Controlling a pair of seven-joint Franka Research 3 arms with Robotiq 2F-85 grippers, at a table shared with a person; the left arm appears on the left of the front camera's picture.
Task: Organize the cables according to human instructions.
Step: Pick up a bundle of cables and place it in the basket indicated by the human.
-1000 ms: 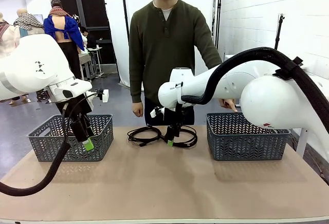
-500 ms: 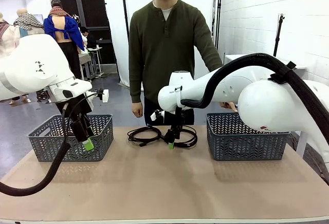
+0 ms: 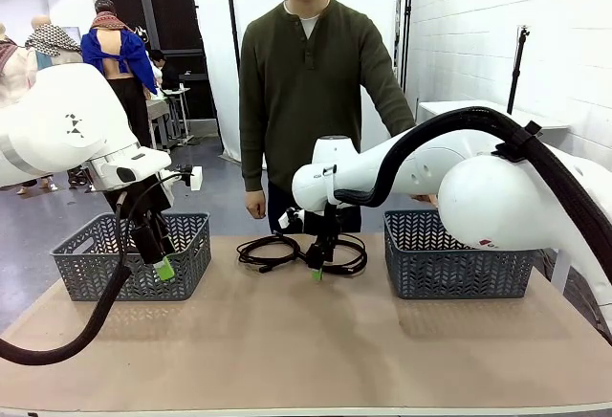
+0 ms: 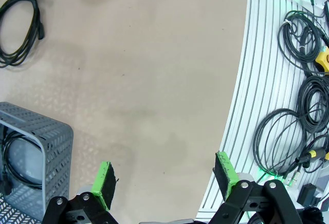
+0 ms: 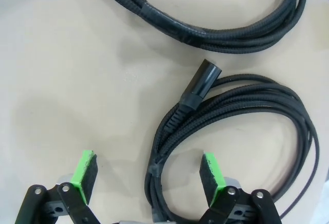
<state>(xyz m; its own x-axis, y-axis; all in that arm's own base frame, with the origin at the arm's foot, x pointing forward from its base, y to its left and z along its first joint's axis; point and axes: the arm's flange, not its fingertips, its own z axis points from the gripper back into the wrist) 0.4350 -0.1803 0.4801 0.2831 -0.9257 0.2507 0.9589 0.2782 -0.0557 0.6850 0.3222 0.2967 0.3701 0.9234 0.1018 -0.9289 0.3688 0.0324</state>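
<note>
Two black cables lie on the table's far middle: one loop (image 3: 266,251) on the left, another (image 3: 348,255) beside it. My right gripper (image 3: 315,266) hangs open just over them. In the right wrist view its fingertips (image 5: 209,168) straddle the near strand of a looped cable (image 5: 169,126), whose chunky plug (image 5: 202,82) points away, while a second cable (image 5: 221,33) runs past farther off. My left gripper (image 3: 163,265) stands open by the left basket, holding nothing (image 4: 163,178). The human (image 3: 308,82) stands behind the table, one arm down, the other reaching out to the right basket.
A grey basket (image 3: 196,245) stands at the left, and in the left wrist view another cable (image 4: 14,158) lies inside it (image 4: 51,136). A second grey basket (image 3: 459,274) stands at the right. Loose cords (image 4: 303,95) lie on the floor past the table's edge.
My right gripper has sunk slightly toward the cables and the right arm has shifted a little left. The left arm and the person have stayed still.
</note>
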